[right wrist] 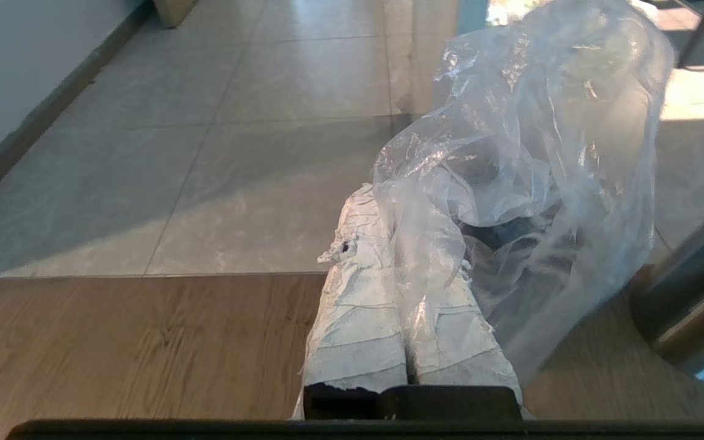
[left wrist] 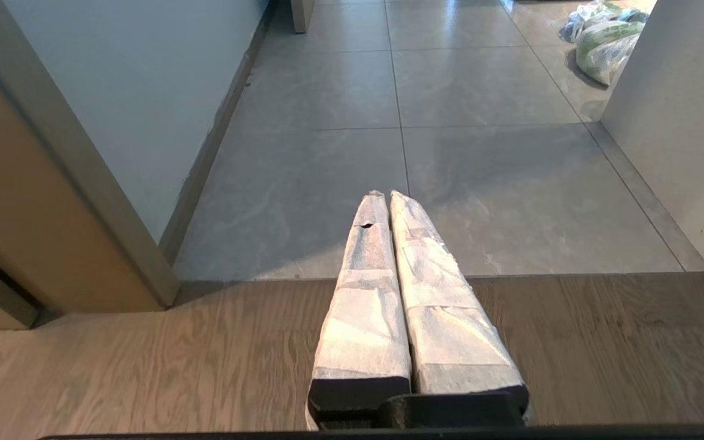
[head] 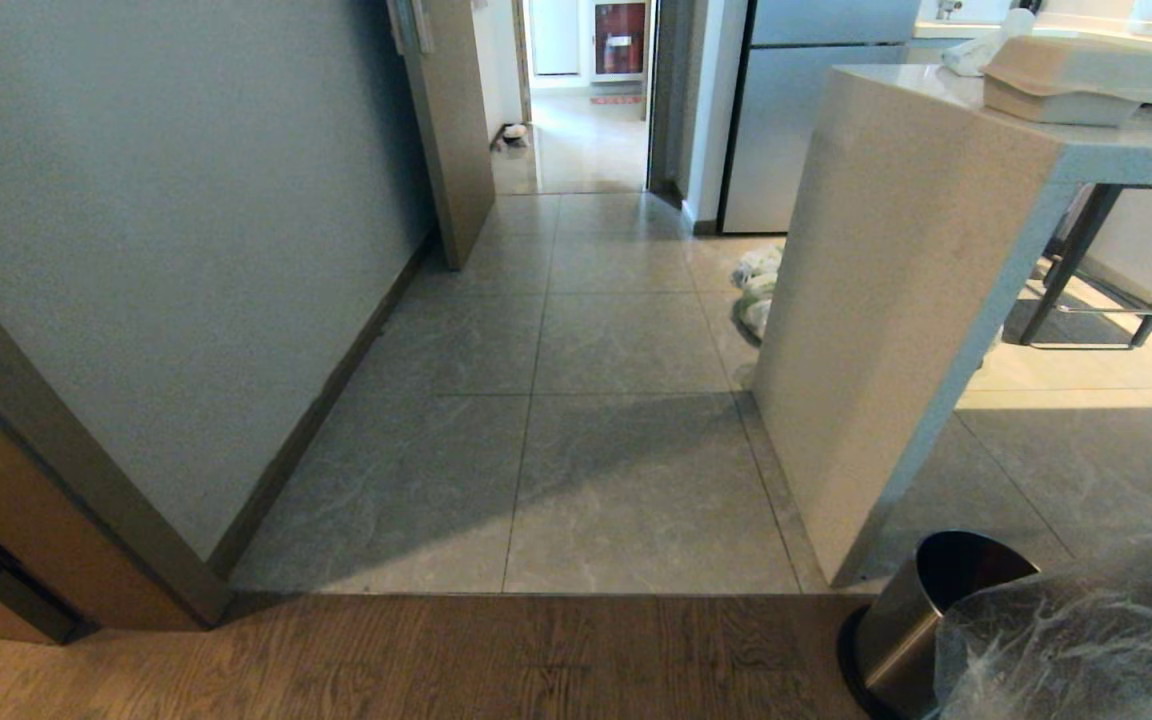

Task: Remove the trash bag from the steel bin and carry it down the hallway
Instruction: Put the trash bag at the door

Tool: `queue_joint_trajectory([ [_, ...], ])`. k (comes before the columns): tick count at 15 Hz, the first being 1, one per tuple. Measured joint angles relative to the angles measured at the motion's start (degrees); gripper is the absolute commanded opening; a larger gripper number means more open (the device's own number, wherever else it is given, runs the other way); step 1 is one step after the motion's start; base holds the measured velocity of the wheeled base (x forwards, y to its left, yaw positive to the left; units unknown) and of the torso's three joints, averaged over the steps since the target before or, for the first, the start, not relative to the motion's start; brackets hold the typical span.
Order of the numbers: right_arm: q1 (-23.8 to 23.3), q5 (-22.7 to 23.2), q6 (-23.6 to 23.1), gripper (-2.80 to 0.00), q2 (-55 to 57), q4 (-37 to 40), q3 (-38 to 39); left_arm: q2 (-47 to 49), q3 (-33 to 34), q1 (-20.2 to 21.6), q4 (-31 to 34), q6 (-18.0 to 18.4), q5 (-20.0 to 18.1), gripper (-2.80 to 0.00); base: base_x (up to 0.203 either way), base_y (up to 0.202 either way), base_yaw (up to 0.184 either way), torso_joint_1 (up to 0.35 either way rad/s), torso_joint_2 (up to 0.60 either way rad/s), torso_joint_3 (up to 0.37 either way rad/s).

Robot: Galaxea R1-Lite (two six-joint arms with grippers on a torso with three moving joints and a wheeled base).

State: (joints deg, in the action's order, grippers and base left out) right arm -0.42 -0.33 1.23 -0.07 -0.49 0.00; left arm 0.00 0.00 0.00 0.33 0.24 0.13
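Note:
The trash bag (right wrist: pixel 529 153), clear and crinkly, bunches up over my right gripper (right wrist: pixel 384 205), whose taped fingers are shut on a fold of it. In the head view the trash bag (head: pixel 1086 640) fills the lower right corner, out of the steel bin (head: pixel 901 630), which stands on the wood floor beside it with its dark mouth bare. The steel bin's wall (right wrist: pixel 694 305) also shows close on the right gripper's side. My left gripper (left wrist: pixel 387 197) hangs shut and empty over the wood-to-tile edge. The hallway (head: pixel 576 330) of grey tiles runs ahead.
A grey wall (head: pixel 166 250) with a dark baseboard bounds the hallway's left side. A white counter panel (head: pixel 876 330) bounds its right. White shopping bags with green print (head: pixel 758 290) lie at the counter's far foot. A fridge (head: pixel 806 110) and a doorway stand beyond.

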Motion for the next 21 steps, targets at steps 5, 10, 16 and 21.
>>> queue_joint_trajectory([
  [5, -0.07, -0.02, 0.0, -2.8, 0.0, -0.02, 0.0, 0.0, 0.0, 0.0, -0.04, -0.2, 0.02, -2.8, 0.182, 0.0, 0.0, 0.004, 0.0, 0.006],
  [10, -0.05, -0.02, -0.02, -2.8, 0.0, -0.03, 0.0, 0.0, 0.0, 0.0, -0.06, -0.24, -0.02, -2.8, 0.192, 0.0, 0.001, 0.001, 0.0, 0.001],
  [16, -0.05, -0.02, -0.02, -2.8, 0.0, -0.02, 0.0, 0.0, 0.0, 0.0, -0.07, -0.22, 0.02, -2.8, 0.19, 0.0, 0.0, 0.006, 0.0, 0.002],
  [21, -0.07, -0.01, -0.02, -2.8, 0.0, -0.02, 0.0, 0.0, 0.0, 0.0, -0.09, -0.24, 0.02, -2.8, 0.192, 0.0, 0.001, 0.001, 0.0, 0.003],
])
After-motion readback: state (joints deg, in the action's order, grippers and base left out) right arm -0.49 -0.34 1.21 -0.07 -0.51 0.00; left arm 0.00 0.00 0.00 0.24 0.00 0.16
